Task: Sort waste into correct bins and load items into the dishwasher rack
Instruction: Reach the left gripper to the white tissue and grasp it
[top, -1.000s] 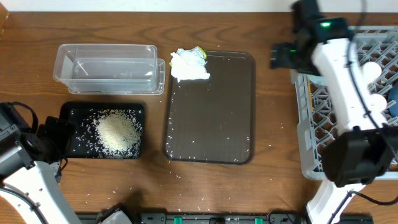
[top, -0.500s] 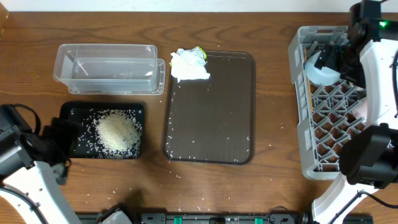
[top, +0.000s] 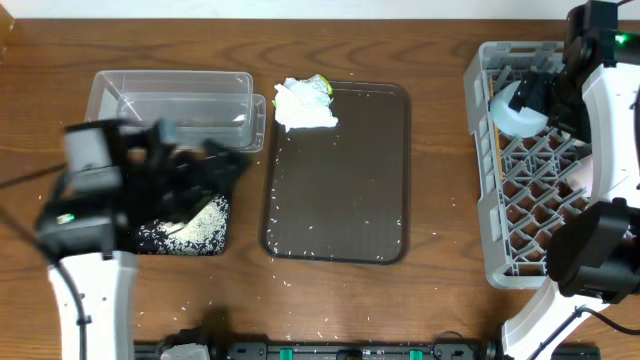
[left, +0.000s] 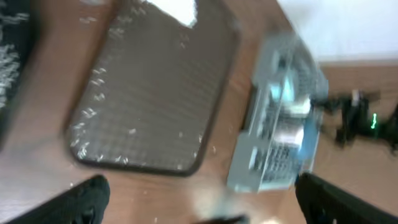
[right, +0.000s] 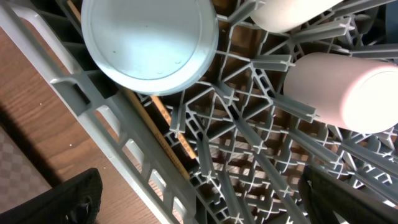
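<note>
The grey dishwasher rack (top: 505, 215) stands at the right. The small light-blue bowl (top: 517, 110) sits in its far corner. In the right wrist view the bowl (right: 149, 43), the pink cup (right: 348, 90), the white cup (right: 292, 12) and the wooden chopsticks (right: 163, 132) lie in the rack (right: 118, 134). My right gripper (right: 205, 208) is open and empty just above it. My left gripper (top: 215, 165) is blurred over the black tray (top: 150, 243), which holds the rice (top: 205, 222). It is open and empty in the left wrist view (left: 199, 208). The paper wad (top: 303, 103) lies on the brown tray's far corner.
The clear tub (top: 170, 100) stands behind the black tray. The dark brown serving tray (top: 340, 180) fills the middle, with loose rice grains on it and on the table in front. The left wrist view shows this tray (left: 155, 93) and the rack (left: 280, 134), blurred.
My left arm has swung up from the lower left to above the black tray. My right arm moved over the rack a second ago and has stayed there; the light-blue bowl now rests in the rack.
</note>
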